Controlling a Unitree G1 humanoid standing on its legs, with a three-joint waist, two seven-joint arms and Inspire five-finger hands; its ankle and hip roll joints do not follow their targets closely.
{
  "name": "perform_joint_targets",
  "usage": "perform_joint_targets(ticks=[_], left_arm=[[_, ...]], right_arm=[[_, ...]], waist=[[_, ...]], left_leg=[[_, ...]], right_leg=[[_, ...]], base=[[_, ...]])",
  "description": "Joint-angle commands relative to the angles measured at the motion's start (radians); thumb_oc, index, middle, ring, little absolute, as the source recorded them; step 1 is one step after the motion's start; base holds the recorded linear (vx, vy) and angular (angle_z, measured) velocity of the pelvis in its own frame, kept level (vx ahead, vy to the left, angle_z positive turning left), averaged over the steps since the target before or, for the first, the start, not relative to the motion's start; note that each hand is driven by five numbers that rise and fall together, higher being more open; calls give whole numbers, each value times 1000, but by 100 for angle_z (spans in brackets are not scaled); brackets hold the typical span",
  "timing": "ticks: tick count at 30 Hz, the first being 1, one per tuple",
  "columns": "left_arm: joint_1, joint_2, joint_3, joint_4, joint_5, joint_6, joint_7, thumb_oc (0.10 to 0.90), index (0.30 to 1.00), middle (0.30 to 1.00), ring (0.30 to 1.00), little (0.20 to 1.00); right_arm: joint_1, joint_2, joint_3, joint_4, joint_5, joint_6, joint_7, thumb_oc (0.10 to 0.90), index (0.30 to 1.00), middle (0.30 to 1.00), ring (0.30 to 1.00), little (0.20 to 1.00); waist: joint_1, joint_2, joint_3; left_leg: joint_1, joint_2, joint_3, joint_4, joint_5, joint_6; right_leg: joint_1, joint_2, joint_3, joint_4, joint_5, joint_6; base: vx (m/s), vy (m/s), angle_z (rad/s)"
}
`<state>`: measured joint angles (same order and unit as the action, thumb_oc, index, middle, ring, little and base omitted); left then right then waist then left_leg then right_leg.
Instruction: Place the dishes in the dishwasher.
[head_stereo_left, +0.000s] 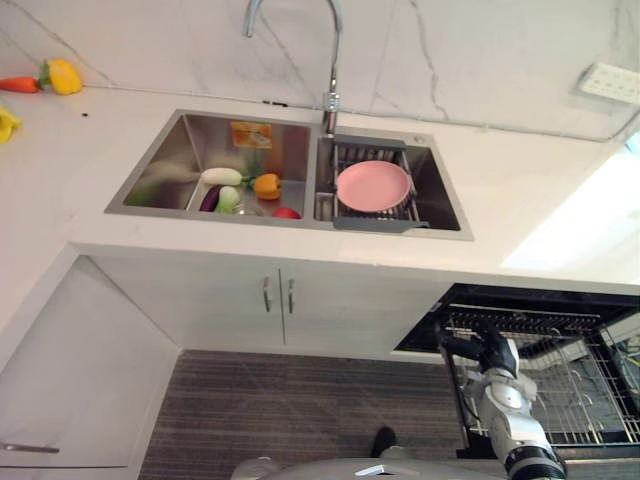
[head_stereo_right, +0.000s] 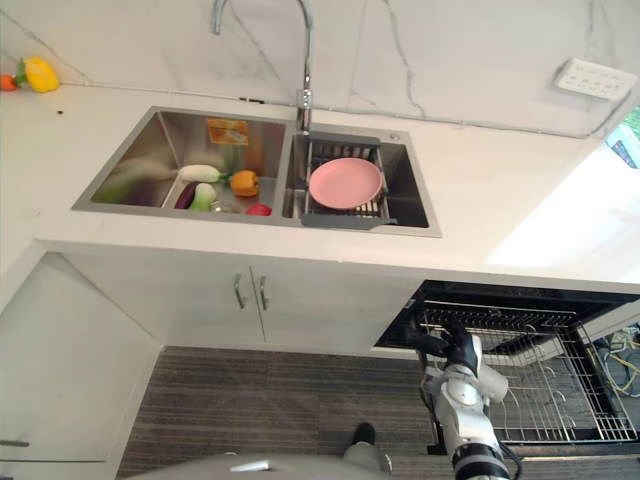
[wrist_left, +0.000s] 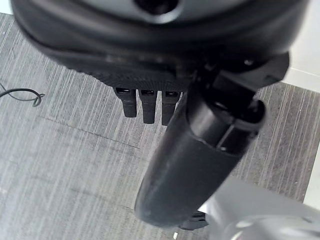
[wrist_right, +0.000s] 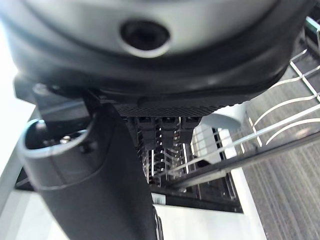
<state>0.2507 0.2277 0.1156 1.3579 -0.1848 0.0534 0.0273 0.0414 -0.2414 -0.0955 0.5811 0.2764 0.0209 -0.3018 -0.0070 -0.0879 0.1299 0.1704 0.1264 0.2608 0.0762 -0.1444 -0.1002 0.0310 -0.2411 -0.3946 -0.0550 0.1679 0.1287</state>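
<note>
Pink plate (head_stereo_left: 373, 185) lies flat on a wire drain rack (head_stereo_left: 352, 208) in the right basin of the steel sink (head_stereo_left: 160, 160), approx. centre of the head view, just under the tall faucet (head_stereo_left: 332, 60) at its 12 o'clock. Left basin, at plate's 9 o'clock: white veg (head_stereo_left: 221, 176), purple one (head_stereo_left: 210, 199), orange pepper (head_stereo_left: 267, 185), red item (head_stereo_left: 286, 212), all bunched at the front wall; an orange-yellow pack (head_stereo_left: 250, 134) leans on the back wall. White surface (head_stereo_left: 520, 190) runs round the sink; at its far 10 o'clock corner a yellow pepper (head_stereo_left: 64, 76) w/ a carrot (head_stereo_left: 18, 85) beside it, the carrot partly cut by the edge. Wall socket (head_stereo_left: 609, 82) at 2 o'clock. Dishwasher (head_stereo_left: 470, 296) is open at plate's 5 o'clock, wire rack (head_stereo_left: 590, 390) pulled out over the grey floor (head_stereo_left: 280, 410), a white cup seen in it. Right robot hand (head_stereo_right: 462, 352) sits at the rack's left back part, touching or just beside the rail; can't tell. In its wrist view fingers (wrist_right: 162, 131) hang fairly straight, nothing held. Left robot hand (wrist_left: 145, 102) hangs over the floor, fingers relaxed, empty. Cabinet doors (head_stereo_left: 277, 295) below the sink are closed.
</note>
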Motion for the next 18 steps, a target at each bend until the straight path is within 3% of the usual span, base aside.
perform_joint_targets(ticks=[1, 9, 12, 13, 18], left_arm=[[-66, -24, -19, -13, 53, -20, 33, 800, 900, 900, 900, 900], [-123, -47, -76, -57, 102, -25, 53, 800, 900, 900, 900, 900], [-146, -56, -107, -99, 93, -31, 56, 800, 900, 900, 900, 900], [-154, -59, -120, -123, 91, -34, 54, 800, 900, 900, 900, 900], [-160, -66, -144, -149, 95, -37, 51, 800, 900, 900, 900, 900]], right_arm=[[-83, -104, -67, -118, -19, -84, -16, 800, 900, 900, 900, 900], [5, -84, -62, -281, -10, -104, 9, 800, 900, 900, 900, 900], [24, -68, -82, -373, 31, -135, 9, 800, 900, 900, 900, 900], [43, -59, -106, -475, 38, -165, 15, 800, 900, 900, 900, 900], [58, -48, -141, -624, 28, -220, 12, 800, 900, 900, 900, 900]], waist=[[2, 79, 9], [-41, 86, -12], [-67, 94, -11], [-84, 99, -10], [-102, 106, -9]], left_leg=[[50, -2, -21, -60, -12, 48], [85, 31, 22, -72, -7, 25], [92, 36, 42, -70, -11, 22], [97, 34, 52, -76, -12, 22], [100, 30, 57, -86, -12, 23]], right_leg=[[-39, -9, 18, -13, -29, 54], [-33, 21, 37, -28, -41, 52], [-38, 30, 45, -29, -43, 53], [-44, 32, 54, -28, -42, 54], [-53, 30, 62, -23, -38, 58]], base=[[129, -38, -29], [90, -34, -25], [58, 4, -7], [63, 35, -23], [44, 38, -9]])
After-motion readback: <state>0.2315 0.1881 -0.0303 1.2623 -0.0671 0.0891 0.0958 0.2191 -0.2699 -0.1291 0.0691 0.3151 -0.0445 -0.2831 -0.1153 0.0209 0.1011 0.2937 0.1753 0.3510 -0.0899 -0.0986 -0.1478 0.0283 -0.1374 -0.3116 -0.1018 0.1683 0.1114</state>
